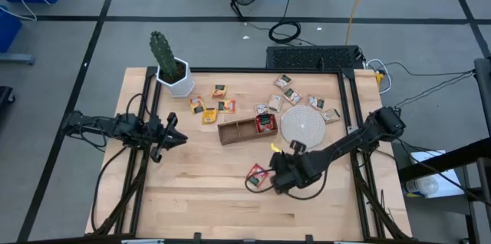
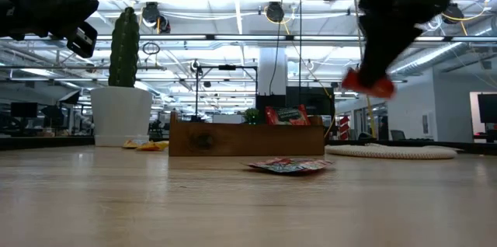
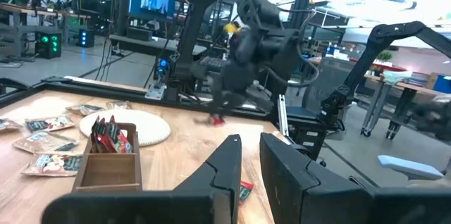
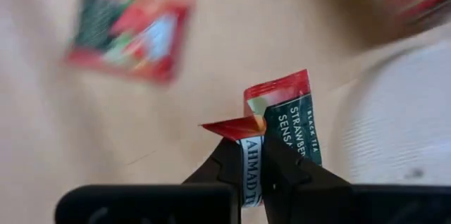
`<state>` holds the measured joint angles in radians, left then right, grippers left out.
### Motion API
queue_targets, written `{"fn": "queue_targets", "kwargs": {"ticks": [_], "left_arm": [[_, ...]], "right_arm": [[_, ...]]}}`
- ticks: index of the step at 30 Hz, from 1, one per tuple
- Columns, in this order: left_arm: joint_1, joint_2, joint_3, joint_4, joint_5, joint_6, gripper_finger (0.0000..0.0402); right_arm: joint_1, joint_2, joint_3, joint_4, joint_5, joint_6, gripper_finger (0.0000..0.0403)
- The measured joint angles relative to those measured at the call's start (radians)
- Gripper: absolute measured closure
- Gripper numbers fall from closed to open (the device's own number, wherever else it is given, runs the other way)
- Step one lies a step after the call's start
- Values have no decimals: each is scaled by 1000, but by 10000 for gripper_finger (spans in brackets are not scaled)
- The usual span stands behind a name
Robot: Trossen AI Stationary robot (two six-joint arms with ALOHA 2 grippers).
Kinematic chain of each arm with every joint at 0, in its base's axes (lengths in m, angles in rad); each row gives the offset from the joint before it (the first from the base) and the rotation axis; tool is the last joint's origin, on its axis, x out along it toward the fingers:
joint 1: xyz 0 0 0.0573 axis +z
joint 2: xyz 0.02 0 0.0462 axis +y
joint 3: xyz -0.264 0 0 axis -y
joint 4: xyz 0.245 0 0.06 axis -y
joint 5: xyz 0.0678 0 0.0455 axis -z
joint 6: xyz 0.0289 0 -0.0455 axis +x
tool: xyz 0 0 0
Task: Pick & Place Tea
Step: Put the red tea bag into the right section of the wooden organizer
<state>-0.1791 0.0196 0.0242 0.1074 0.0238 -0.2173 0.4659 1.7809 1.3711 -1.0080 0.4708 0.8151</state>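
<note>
My right gripper (image 4: 252, 145) is shut on a red tea sachet (image 4: 285, 115) and hangs above the table's near right part (image 1: 273, 173); the low view shows the sachet (image 2: 366, 84) in the air. A second red sachet (image 1: 255, 173) lies flat on the table beside it (image 2: 289, 166). Yellow-orange sachets (image 1: 207, 110) and tan sachets (image 1: 285, 90) lie flat near the far edge. The wooden tray (image 1: 234, 130) holds red sachets (image 1: 265, 123) in its right compartment. My left gripper (image 1: 175, 135) waits open at the table's left, touching nothing. My right gripper pinches the red sachet between its two fingers by one edge strip (image 4: 251, 159). The rest of the sachet sticks out past the fingertips, with one corner (image 4: 229, 128) bent over. It is lifted clear of the table, held from above.
A round whitish disc (image 1: 302, 126) lies right of the tray. A cactus in a white pot (image 1: 173, 75) stands at the far left corner. Bare wood (image 1: 207, 190) spans the near half of the table. Black frame rails (image 1: 349, 121) run along both sides.
</note>
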Motion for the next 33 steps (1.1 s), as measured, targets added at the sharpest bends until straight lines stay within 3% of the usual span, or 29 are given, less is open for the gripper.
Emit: {"fn": "queue_targets", "kwargs": {"ticks": [4,7,12,15,20,28,33], "left_arm": [[0,0,0,0,0,0,344],[0,0,0,0,0,0,344],[0,0,0,0,0,0,344],[0,0,0,0,0,0,344],[0,0,0,0,0,0,344],[0,0,0,0,0,0,344],[0,0,0,0,0,0,344]], "right_arm": [[-4,0,-10,12,320,-176,388],[-39,0,-84,211,436,-395,388],[-131,0,-245,670,398,-766,388],[-180,0,-311,817,424,-874,388],[-235,0,-333,825,479,-936,388],[-303,-2,-335,855,348,-953,381],[-322,-2,-363,885,335,-944,361]]}}
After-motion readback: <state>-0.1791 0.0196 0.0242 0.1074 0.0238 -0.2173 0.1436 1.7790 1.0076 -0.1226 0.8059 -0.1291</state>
